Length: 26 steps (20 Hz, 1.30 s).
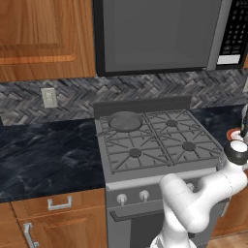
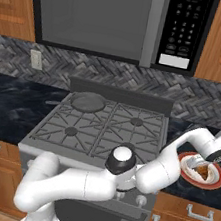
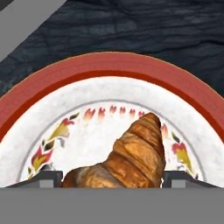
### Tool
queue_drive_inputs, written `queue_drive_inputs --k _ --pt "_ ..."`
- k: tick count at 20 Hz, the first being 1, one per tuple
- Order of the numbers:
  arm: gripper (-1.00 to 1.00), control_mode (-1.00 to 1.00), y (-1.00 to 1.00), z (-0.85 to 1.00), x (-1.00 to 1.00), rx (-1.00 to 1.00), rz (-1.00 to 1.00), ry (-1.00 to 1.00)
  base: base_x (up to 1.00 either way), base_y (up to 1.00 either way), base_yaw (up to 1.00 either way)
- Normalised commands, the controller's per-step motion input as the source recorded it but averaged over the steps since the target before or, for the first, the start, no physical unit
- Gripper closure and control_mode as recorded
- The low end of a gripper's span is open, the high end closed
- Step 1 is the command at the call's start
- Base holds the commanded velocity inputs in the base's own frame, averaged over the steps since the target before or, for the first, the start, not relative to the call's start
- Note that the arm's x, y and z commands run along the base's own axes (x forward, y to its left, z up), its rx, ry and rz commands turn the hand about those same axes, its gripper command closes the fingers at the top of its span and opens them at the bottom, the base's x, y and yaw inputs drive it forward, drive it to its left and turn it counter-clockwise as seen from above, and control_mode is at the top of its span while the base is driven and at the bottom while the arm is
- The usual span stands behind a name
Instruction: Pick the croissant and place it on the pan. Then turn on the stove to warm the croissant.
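The croissant (image 3: 131, 157), orange-brown and curved, lies on a white plate with an orange-red rim (image 3: 109, 70). My gripper (image 3: 112, 179) is down over it, one fingertip (image 3: 46, 178) on each side, still open around the pastry. From the right base view, the gripper (image 2: 201, 165) sits low on the plate (image 2: 217, 182), on the dark counter right of the stove (image 2: 104, 132), with the croissant (image 2: 201, 171) under it. The grey pan (image 1: 126, 121) rests on the stove's (image 1: 160, 145) back left burner, far to the left of the gripper, and appears as pan (image 2: 88, 101) in the right base view.
A grey microwave (image 1: 160, 34) hangs above the stove. Round knobs (image 1: 121, 197) line the stove front, partly hidden by my arm. Dark marble counter (image 1: 48, 155) extends to the left. Wooden cabinets flank the microwave, and drawers sit below the counter.
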Motion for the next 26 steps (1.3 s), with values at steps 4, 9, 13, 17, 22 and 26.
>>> queue_drive_inputs --k 4,9,13,17,22,26 --pt "1.00 -1.00 0.46 -0.04 -0.12 0.00 0.66 -0.07 0.00 0.00 0.00" --pt "1.00 -1.00 0.30 0.11 -0.01 0.00 0.69 -0.25 0.00 0.00 0.00" --pt "1.00 -1.00 0.26 0.25 0.00 0.00 0.65 -0.39 0.00 0.00 0.00" --pt "1.00 -1.00 0.22 0.32 -0.01 0.00 0.57 -0.50 0.00 0.00 0.00" --pt "1.00 -1.00 0.42 0.45 -0.12 0.00 0.45 -0.44 0.00 0.00 0.00" --pt "1.00 -1.00 0.71 0.53 0.00 0.00 0.38 -0.36 0.00 0.00 0.00"
